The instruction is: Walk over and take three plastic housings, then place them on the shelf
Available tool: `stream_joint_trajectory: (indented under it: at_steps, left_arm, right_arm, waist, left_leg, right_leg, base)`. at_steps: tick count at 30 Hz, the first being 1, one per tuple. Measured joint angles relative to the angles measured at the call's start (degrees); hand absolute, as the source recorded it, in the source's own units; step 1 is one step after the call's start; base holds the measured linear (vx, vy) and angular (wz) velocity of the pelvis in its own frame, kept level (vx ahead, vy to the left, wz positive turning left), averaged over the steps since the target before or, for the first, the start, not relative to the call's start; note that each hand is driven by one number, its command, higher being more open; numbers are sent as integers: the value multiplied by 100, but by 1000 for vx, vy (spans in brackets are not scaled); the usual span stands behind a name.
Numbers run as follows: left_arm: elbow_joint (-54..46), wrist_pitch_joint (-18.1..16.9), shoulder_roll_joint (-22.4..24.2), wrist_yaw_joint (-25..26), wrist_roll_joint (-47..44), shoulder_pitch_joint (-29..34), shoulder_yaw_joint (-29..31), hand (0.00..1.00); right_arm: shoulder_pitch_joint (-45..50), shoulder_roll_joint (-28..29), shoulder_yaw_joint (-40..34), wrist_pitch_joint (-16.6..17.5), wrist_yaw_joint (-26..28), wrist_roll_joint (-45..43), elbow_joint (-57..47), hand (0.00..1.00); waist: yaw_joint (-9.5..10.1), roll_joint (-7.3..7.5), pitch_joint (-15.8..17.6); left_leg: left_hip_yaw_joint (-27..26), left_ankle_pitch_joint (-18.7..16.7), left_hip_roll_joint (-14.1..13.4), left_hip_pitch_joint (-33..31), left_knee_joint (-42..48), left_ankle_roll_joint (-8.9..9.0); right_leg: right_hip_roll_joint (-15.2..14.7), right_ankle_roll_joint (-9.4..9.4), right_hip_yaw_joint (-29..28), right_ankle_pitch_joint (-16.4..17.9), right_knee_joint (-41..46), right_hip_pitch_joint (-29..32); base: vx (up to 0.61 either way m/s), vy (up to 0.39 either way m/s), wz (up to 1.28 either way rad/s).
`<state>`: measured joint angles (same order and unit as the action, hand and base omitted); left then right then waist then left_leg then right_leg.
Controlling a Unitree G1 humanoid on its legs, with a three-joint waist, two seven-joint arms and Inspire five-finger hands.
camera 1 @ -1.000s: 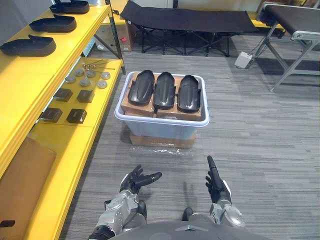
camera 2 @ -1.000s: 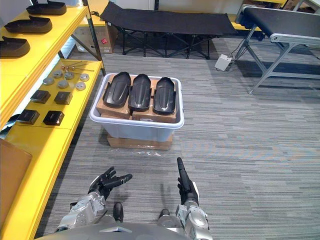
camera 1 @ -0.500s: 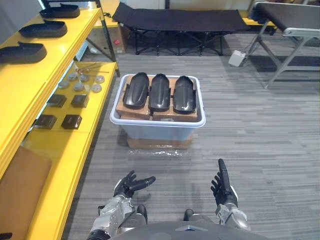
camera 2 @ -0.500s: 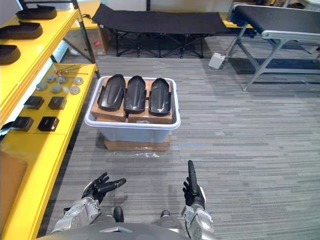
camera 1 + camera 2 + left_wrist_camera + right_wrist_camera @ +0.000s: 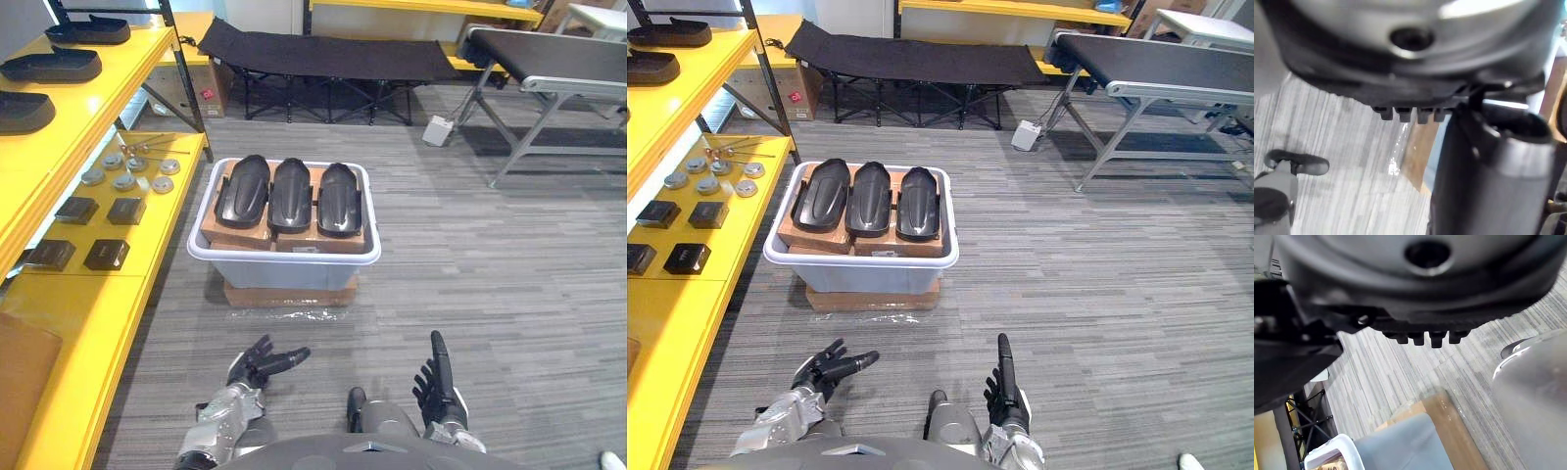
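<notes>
Three black plastic housings (image 5: 241, 189), (image 5: 290, 194), (image 5: 338, 198) lie side by side on cardboard boxes inside a white bin (image 5: 284, 262) on the floor ahead. The bin itself stands on a flat cardboard box (image 5: 289, 293). A yellow shelf (image 5: 93, 294) runs along the left, and similar housings (image 5: 51, 67) rest on its upper level. My left hand (image 5: 263, 362) hangs low in front of me, open with relaxed fingers, well short of the bin. My right hand (image 5: 435, 372) is open too, its fingers straight and pointing forward. Both hold nothing.
Small black boxes (image 5: 106, 255) and metal discs (image 5: 127, 176) lie on the lower shelf, with a brown board (image 5: 20, 372) nearer me. A black folding cot (image 5: 323, 59) stands behind the bin, a conveyor table (image 5: 549, 69) at the far right, a small white box (image 5: 437, 129) beside it.
The whole picture has shifted with the camera: more of the far room shows and the bin sits further left. Both hands lie lower in the view, their postures unchanged.
</notes>
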<state>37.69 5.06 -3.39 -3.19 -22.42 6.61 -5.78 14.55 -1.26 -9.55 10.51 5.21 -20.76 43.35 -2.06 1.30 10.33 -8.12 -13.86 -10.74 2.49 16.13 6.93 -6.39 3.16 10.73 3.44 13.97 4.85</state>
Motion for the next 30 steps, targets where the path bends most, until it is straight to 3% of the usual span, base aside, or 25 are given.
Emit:
stream_joint_trajectory:
  at_steps: [2,4,5,7,9,10,11,12,14,20,25,28,30]
  left_arm:
    - [-19,-32,264,-2,-2,44,20,100]
    - [-61,-25,308,6,-10,126,67,100]
    - [-118,-20,301,-4,-16,113,110,100]
    - [-116,-26,286,-18,5,63,114,100]
    - [-114,-91,279,-69,56,19,112,100]
    - [-99,-130,234,-80,106,0,113,100]
    - [-90,-130,205,-81,267,20,101,100]
    - [-75,-137,53,-70,433,7,96,100]
    - [14,-135,-90,-57,688,-55,40,100]
    - [335,-352,-591,55,1663,-195,-117,100]
    - [392,-529,-715,161,1595,-436,-7,100]
    - [426,-712,-842,144,1456,-646,1,100]
    - [466,-755,-848,144,1368,-696,-3,100]
  right_arm:
    - [185,56,2,8,-106,20,-385,100]
    - [160,86,41,13,-154,27,-615,100]
    - [102,64,55,69,-182,65,-722,100]
    - [-34,-23,20,158,-253,190,-722,100]
    - [-153,-138,-35,274,-439,229,-721,100]
    - [-259,-219,-72,282,-564,228,-709,100]
    - [-367,-218,-39,315,-689,239,-718,100]
    - [-493,-244,-39,366,-838,268,-717,100]
    - [-722,-283,-43,366,-1068,464,-713,100]
    - [-1877,-898,-198,337,-1957,871,-717,100]
    - [-3219,-1924,-632,-223,-2307,858,-693,100]
    - [-4103,-2619,-720,-487,-2319,828,-472,100]
    - [-4588,-2955,-660,-676,-2264,802,-370,100]
  waist:
    - [49,-118,-12]
    - [86,-96,49]
    - [131,-77,121]
    - [152,-111,123]
    - [176,-171,149]
    - [212,-144,192]
    - [211,-120,196]
    - [227,0,276]
    - [303,78,352]
    - [350,12,595]
    - [480,-109,1118]
    - [578,-130,1432]
    - [662,-174,1468]
  left_leg:
    - [67,106,-206,-46,277,28]
    - [133,235,-422,-596,1659,-57]
    - [151,211,-490,-817,2196,-18]
    - [48,98,-398,-808,1555,-58]
    - [64,459,-177,-830,279,-191]
    - [135,959,-18,-781,51,-124]
    - [154,1025,149,-737,-34,-185]
    - [129,1033,309,-730,-118,-211]
    - [46,1052,410,-803,-125,-239]
    - [216,1014,581,-1024,-112,-381]
    - [437,970,525,-1657,166,-512]
    - [496,881,530,-2036,412,-530]
    - [496,859,526,-2290,533,-565]
  right_leg:
    - [170,-75,182,254,11,-158]
    - [263,-154,216,333,-117,-464]
    - [291,-188,247,341,-263,-710]
    - [224,-181,307,301,-399,-946]
    - [111,-93,347,330,-468,-1037]
    - [19,18,285,358,-456,-1072]
    - [-65,95,274,331,-535,-1122]
    - [-214,187,247,338,-588,-1104]
    - [-332,255,202,299,-602,-1008]
    - [-451,530,234,18,-710,-958]
    - [-337,550,312,-335,-761,-575]
    - [-341,546,307,-367,-724,-339]
    - [-345,546,300,-367,-705,-137]
  base:
    - [218,-138,40]
    - [209,-144,12]
    - [253,-111,-1]
    - [216,16,3]
    - [184,109,4]
    - [207,137,2]
    - [234,169,4]
    - [181,129,11]
    - [129,137,-2]
    - [38,81,15]
    - [-121,83,20]
    - [-174,94,5]
    - [-187,75,-5]
